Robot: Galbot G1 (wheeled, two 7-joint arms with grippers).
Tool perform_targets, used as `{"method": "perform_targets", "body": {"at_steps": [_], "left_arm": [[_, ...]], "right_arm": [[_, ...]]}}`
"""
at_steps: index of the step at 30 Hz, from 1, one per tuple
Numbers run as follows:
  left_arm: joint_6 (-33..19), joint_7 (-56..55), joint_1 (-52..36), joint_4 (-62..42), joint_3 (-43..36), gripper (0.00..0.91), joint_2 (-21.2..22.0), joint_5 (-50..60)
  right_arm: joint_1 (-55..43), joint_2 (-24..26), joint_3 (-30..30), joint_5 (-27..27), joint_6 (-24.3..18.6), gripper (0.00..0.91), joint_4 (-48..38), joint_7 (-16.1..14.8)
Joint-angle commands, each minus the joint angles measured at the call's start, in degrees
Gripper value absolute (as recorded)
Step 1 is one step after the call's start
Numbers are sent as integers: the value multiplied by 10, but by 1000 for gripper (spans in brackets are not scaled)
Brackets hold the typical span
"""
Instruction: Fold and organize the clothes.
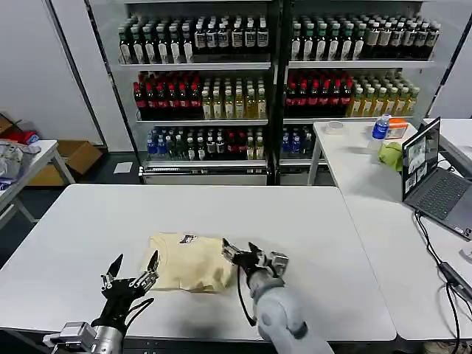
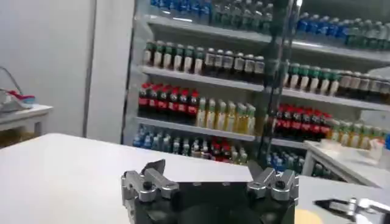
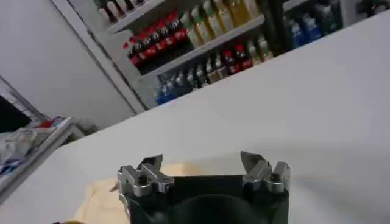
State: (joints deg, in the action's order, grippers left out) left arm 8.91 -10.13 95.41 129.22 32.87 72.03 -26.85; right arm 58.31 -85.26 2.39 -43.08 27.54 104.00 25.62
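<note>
While the folded cream T-shirt [image 1: 190, 261] is lying lower centre on the tabletop [image 1: 310, 221], I'm hovering both pincers wide: left pincer [image 1: 133, 271] at its left edge, right pincer [image 1: 249, 255] at its right. Thin, limp, probably light; I'm judging an edge pinch best.

A robotics test lab dressed as a shop: glass-fronted drink coolers [image 1: 269, 88] packed with rows of bottles [image 1: 195, 99] line the back wall, behind plain white tabletops [image 1: 88, 236]. An open laptop [image 1: 435, 181] with trailing cables sits on the side tabletop, and cardboard boxes [image 1: 74, 158] rest on the floor.
</note>
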Motion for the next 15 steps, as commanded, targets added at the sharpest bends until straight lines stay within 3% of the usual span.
{"method": "perform_targets", "body": {"at_steps": [1,2,3,5,7,15], "left_arm": [[-4,-3,26,15,27,907,14,-3],[-4,-3,25,15,26,907,14,-2],[-4,-3,25,15,25,907,15,-2],[-3,-3,22,13,24,907,15,-2],[-2,-3,20,11,24,907,15,-2],[-2,-3,16,8,20,907,15,-3]], "right_arm": [[-75,-60,-32,-57,7,907,-99,13],[-75,-61,-33,-57,6,907,-101,13],[-75,-62,-34,-57,5,836,-102,13],[-74,-63,-34,-57,1,343,-104,15],[-73,-63,-33,-58,-2,30,-104,18],[-72,-53,-25,-58,-7,0,-98,18]]}}
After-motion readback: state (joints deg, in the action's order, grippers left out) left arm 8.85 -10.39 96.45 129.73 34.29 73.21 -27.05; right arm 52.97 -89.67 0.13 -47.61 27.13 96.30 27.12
